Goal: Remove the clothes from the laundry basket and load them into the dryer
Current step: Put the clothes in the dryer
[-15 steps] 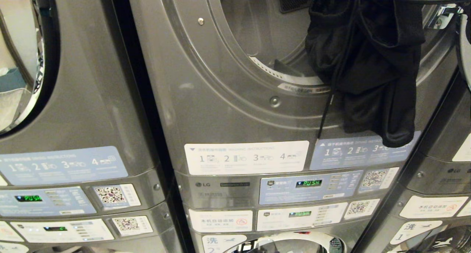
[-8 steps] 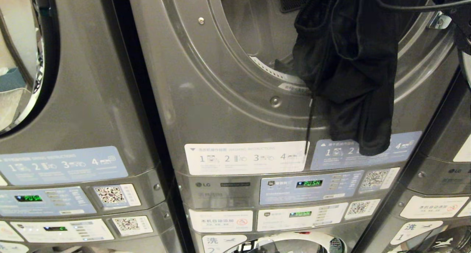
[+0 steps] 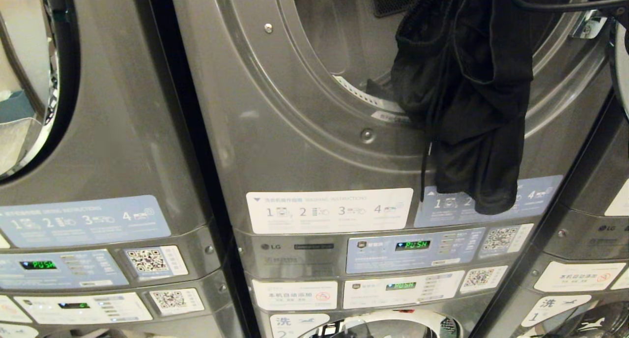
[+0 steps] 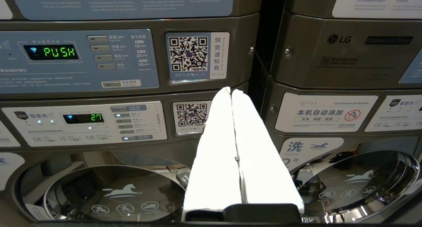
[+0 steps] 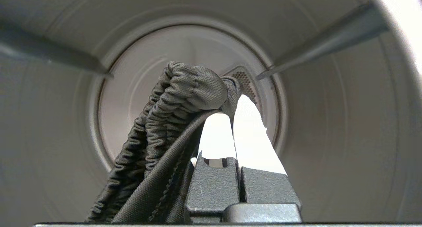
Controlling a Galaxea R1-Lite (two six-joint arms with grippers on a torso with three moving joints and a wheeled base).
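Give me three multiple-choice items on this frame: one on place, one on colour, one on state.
1. Where does the garment hang?
A. over the dryer opening's lower rim
B. on the floor
C. in a basket

2. What colour is the garment?
A. white
B. black
C. red

3. How do the right gripper's jaws stand?
A. wide open, empty
B. shut on the garment's waistband
C. out of view

Answers: 1 A, it drapes down past the rim onto the dryer front; 2 B, the head view shows black fabric; 3 B, the wrist view shows the elastic band pinched at the tips.
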